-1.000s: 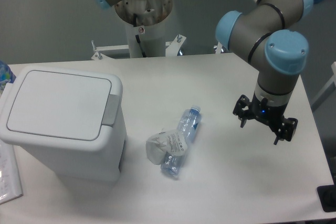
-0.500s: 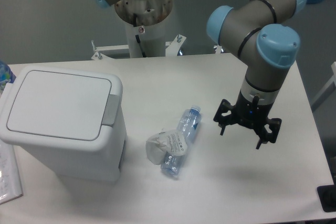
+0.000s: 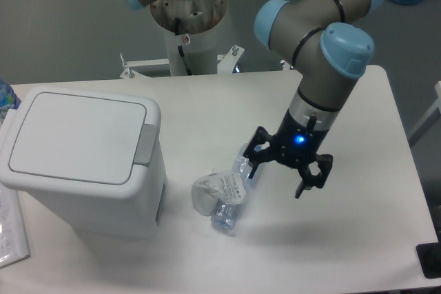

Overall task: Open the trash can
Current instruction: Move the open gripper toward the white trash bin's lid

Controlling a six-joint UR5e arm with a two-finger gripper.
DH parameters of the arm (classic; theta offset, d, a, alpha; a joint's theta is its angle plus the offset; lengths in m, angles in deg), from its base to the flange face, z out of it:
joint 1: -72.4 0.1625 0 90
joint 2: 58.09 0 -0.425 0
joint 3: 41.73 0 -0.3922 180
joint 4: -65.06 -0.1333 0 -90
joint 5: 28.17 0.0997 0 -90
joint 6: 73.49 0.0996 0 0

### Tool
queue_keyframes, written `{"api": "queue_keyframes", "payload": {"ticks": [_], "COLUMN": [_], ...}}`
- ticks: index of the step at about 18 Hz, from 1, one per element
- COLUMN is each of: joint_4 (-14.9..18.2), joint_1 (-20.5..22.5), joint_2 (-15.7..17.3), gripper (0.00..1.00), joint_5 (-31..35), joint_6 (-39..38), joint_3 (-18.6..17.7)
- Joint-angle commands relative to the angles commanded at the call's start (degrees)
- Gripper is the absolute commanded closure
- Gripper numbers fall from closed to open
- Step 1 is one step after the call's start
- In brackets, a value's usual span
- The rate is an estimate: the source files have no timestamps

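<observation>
Camera view, left to right: trash can [image 3: 83, 163] stands at table's [image 3: 358, 239] left side, lid flat and shut, grey push tab [image 3: 145, 144] facing right. Plastic bottle [image 3: 236, 187] lies mid-table beside crumpled white wad [image 3: 204, 193]. Gripper [image 3: 289, 172] hangs above the bottle's right end, fingers spread, holding nothing.

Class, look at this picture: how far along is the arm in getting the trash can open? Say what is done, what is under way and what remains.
Done: nothing yet; the trash can has its lid flat and closed. Under way: the gripper hangs open and empty over the table near the bottle, well right of the can. Left: reach the grey tab and get the lid up.
</observation>
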Motion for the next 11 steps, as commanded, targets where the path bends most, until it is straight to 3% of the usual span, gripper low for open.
{"api": "queue_keyframes", "payload": {"ticks": [6, 11], "joint_4": [0.0, -1.58], "joint_1": [-0.8, -2.72], "joint_2": [3.87, 8.7], "gripper": [0.0, 0.0], "joint_5": [-7.05, -9.25], "joint_6": [-6.34, -6.43], "joint_3": [-1.14, -6.05]}}
